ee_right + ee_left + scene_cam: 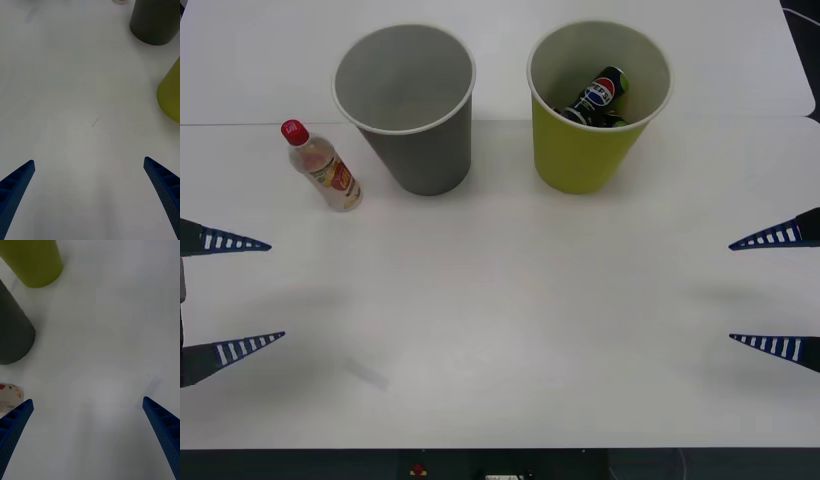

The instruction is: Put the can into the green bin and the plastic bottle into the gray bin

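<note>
While both arms hover well above the side edges of the white table (500, 330), nothing is held. Left gripper (235, 293) at the table's left side, blue ribbed fingers spread wide apart, tips pointing inward toward the centre; bare tabletop between them. Right gripper (778, 291) mirrors it on the right side, fingers likewise wide apart with bare tabletop between them. The can (602, 96) lies tilted inside the green bin (585, 150), leaning against the bin's inner wall, Pepsi logo facing up. Green bin stands upright toward the far right of centre. The gray bin (420, 140) stands upright just to its left, the two near each other but not touching; its inside is bare gray. The plastic bottle (323, 166) rests on the table left of the gray bin, close to it but apart, red cap pointing away and to the left, label side visible; it appears tilted in the front view, and whether it stands or lies I cannot tell. Left wrist view: bottle's label end (9, 395) peeks in just beside one blue finger (15, 423), gray bin's base (13, 337) and green bin's base (33, 262) beyond. Right wrist view: open fingers (165, 187) over plain table, green bin's wall (171, 93) near, gray bin (155, 20) farther.
</note>
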Controlling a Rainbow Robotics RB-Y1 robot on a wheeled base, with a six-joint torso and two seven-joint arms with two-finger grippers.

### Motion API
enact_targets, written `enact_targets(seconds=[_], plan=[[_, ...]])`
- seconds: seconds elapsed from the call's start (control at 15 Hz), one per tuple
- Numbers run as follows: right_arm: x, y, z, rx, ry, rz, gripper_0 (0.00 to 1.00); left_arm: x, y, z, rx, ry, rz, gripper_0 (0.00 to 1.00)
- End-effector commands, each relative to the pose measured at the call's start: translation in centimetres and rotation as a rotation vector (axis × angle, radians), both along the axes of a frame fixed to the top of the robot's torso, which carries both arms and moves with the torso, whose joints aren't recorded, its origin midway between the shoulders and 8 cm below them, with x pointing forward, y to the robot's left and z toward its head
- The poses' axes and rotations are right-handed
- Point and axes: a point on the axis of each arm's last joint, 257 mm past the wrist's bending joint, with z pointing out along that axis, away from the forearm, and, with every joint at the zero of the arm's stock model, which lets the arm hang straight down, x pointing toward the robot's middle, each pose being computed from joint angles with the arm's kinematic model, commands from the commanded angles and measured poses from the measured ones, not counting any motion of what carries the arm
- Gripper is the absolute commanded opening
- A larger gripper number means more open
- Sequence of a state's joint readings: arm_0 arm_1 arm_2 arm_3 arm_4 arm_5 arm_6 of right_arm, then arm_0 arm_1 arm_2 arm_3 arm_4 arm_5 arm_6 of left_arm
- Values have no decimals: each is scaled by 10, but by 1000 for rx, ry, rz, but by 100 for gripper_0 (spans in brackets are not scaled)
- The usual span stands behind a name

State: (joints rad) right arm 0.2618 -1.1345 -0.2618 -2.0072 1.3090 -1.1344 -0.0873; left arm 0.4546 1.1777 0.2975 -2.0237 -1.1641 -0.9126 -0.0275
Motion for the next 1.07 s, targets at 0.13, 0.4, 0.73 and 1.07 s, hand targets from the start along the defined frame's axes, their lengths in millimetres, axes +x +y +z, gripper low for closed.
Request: enact_targets(seconds=[0.13, 0.4, 0.73, 1.07], plan=[[0, 0, 0, 0, 0, 0, 100, 7, 9, 3, -128, 9, 151, 100], [0, 0, 0, 0, 0, 0, 100, 18, 26, 4, -274, -11, 337, 100], [0, 0, 0, 0, 0, 0, 100, 24, 45, -8, -432, -25, 554, 100], [0, 0, 0, 0, 0, 0, 100, 39, 43, -23, -673, 14, 753, 100]])
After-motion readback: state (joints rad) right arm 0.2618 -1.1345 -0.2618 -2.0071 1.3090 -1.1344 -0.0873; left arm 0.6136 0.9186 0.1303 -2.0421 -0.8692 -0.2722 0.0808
